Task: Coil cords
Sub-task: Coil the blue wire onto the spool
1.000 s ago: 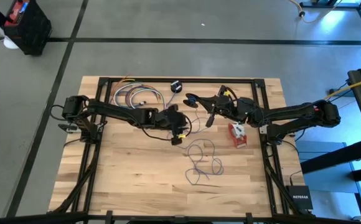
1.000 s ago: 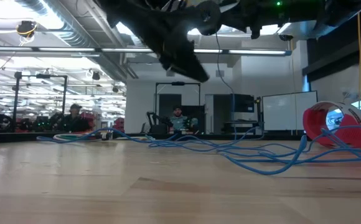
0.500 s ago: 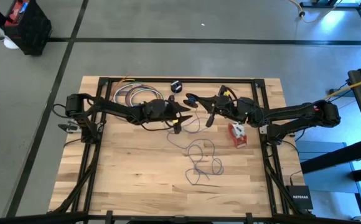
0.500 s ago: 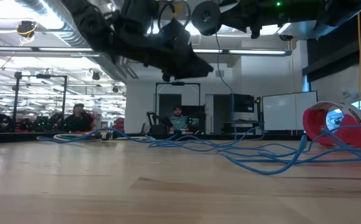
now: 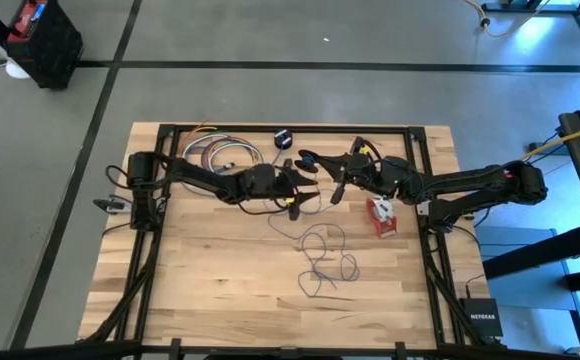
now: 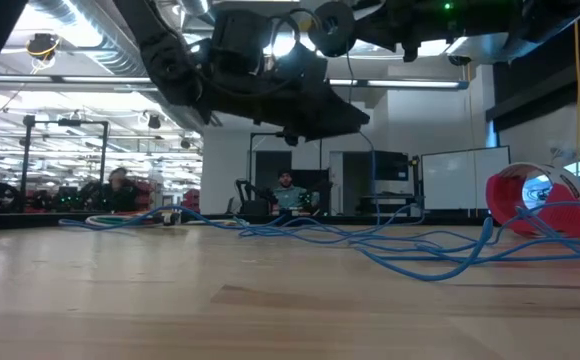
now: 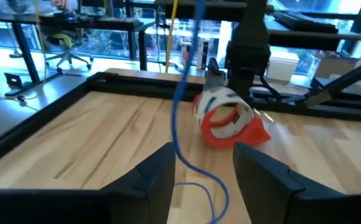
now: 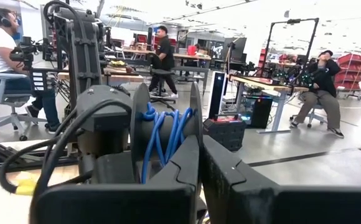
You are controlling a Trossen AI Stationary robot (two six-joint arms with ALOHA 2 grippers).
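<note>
My left pincer (image 5: 305, 188) hangs above the table (image 5: 190, 290), fingers (image 7: 149, 177) apart and holding nothing; the cord (image 7: 182, 99) drops between them without being pinched. It sits just left of the spool (image 5: 308, 160), with a pile of coloured cables (image 5: 220, 153) farther left near the table's back edge. My right pincer (image 5: 320, 163) is at the spool itself, fingers together and clamped on it; several blue turns (image 8: 165, 134) already sit wound in its groove. From the spool the cord runs down past my left fingers to a loose tangle (image 5: 325, 258) on the table, toward the front edge. Right of the spool, just beside my right arm, lies the red-and-white tape dispenser, untouched.

I judge I am partway through winding the blue cord: some is on the spool, much slack is on the boards. Next, I think, my left pincer must close on the hanging strand near the spool, lift slack from the tangle and lead it round the groove while my right holds steady. The tangle may snag, so I should pull gently.
</note>
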